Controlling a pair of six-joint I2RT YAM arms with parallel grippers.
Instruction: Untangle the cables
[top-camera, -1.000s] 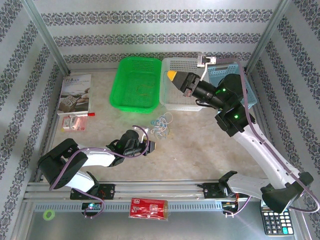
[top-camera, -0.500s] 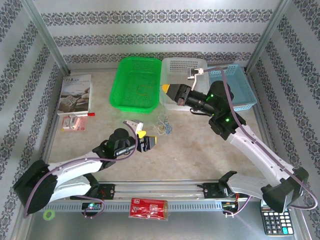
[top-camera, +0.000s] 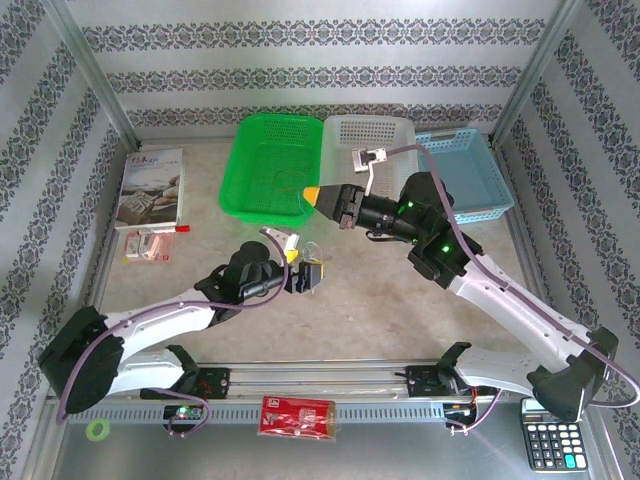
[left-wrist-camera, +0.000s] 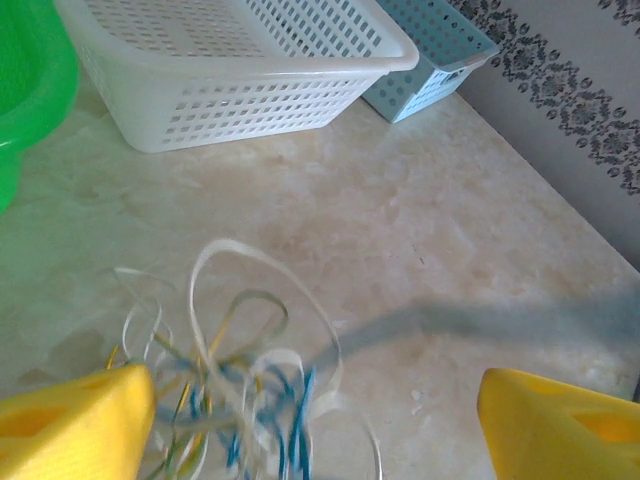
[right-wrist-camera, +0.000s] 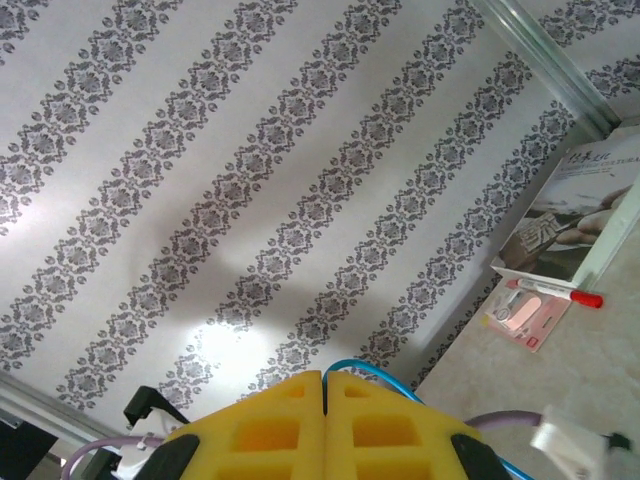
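left hand (left-wrist-camera: 315, 425) spread wide and empty, poised around the tangled cables (left-wrist-camera: 250, 395) hanging from the right hand; right hand (right-wrist-camera: 324, 380) pressed closed, raised nearby. likely step: choosing a strand. next needs pinching one loop only.

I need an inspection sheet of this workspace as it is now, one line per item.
Surface: pale marbled table.
Job's things: cables in one tangle hanging from the right hand.
Clutter: green basket, white basket, blue basket, book, calculator.
Hands: left hand open, fingers either side of the tangle; right hand shut, by the green basket.
Cables: purple wires run along the arms.
Surroundings: patterned walls, metal frame.
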